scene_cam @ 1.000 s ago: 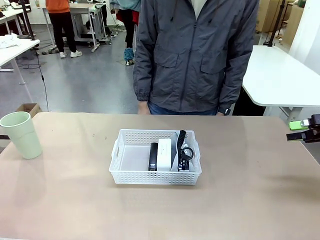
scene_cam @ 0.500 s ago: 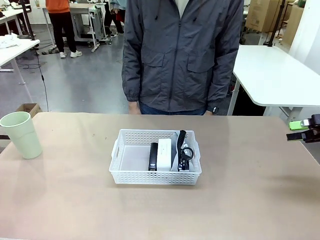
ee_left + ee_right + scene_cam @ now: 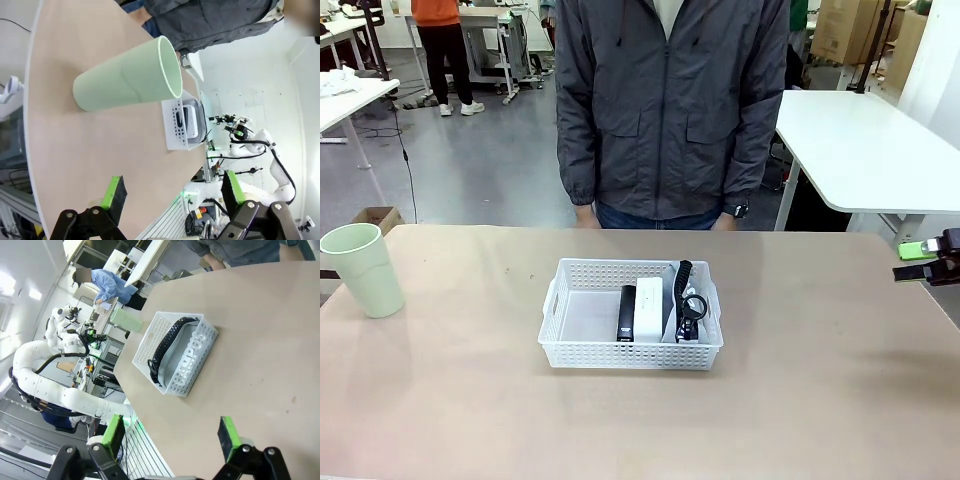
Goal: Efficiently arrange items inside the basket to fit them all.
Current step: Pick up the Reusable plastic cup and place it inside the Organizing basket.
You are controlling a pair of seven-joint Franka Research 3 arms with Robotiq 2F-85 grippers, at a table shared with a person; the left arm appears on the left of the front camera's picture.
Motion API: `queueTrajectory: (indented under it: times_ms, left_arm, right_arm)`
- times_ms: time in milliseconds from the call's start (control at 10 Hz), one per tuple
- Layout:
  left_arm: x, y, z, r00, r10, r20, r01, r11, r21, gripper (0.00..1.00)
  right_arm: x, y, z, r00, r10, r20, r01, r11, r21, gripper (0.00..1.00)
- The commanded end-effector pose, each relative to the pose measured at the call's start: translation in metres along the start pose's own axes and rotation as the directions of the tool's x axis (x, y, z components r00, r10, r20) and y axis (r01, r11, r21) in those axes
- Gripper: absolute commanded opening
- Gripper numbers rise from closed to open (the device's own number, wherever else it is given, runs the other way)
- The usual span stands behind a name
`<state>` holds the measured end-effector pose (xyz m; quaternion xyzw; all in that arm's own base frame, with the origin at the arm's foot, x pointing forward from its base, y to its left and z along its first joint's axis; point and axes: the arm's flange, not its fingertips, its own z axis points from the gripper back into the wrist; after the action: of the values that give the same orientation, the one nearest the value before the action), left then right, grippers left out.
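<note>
The white lattice basket sits mid-table and holds a black stapler, a small white box and, at its right end, the grey pouch with its black strap. A pale green cup stands upright at the table's far left, outside the basket. My left gripper is open just short of the cup, nothing between its green pads. My right gripper is open too, well back from the basket; its tip pokes in at the right edge of the front view.
A person in a grey jacket stands at the far side of the table, hands down by the edge. A white table is behind on the right. Bare tabletop lies all around the basket.
The person has shifted a little to the left behind the table. My left gripper has moved lower; neither my right gripper nor any item has moved.
</note>
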<state>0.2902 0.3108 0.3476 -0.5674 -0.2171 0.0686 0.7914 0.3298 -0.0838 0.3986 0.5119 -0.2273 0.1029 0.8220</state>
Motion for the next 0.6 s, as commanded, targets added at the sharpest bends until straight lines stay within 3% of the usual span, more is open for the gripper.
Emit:
queueTrajectory:
  times_ms: [0, 200, 300, 500]
  left_arm:
    - [0.001, 0.004, -0.011, 0.987, -0.154, -0.035, 0.154, 0.988, -0.004, 1.0]
    - [0.001, 0.02, -0.021, 0.939, -0.334, -0.083, 0.339, 0.939, 0.052, 1.0]
    - [-0.001, 0.03, -0.028, 0.873, -0.466, -0.142, 0.484, 0.865, 0.135, 1.0]
    - [-0.006, 0.044, -0.041, 0.778, -0.582, -0.237, 0.624, 0.762, 0.175, 1.0]
  right_arm:
    - [0.002, 0.003, -0.001, 1.0, -0.014, 0.01, 0.014, 1.0, 0.006, 1.0]
    - [0.002, 0.003, -0.001, 1.0, -0.014, 0.01, 0.014, 1.0, 0.006, 1.0]
    - [0.002, 0.003, -0.001, 1.0, -0.014, 0.01, 0.014, 1.0, 0.006, 1.0]
    - [0.002, 0.003, -0.001, 1.0, -0.014, 0.01, 0.014, 1.0, 0.006, 1.0]
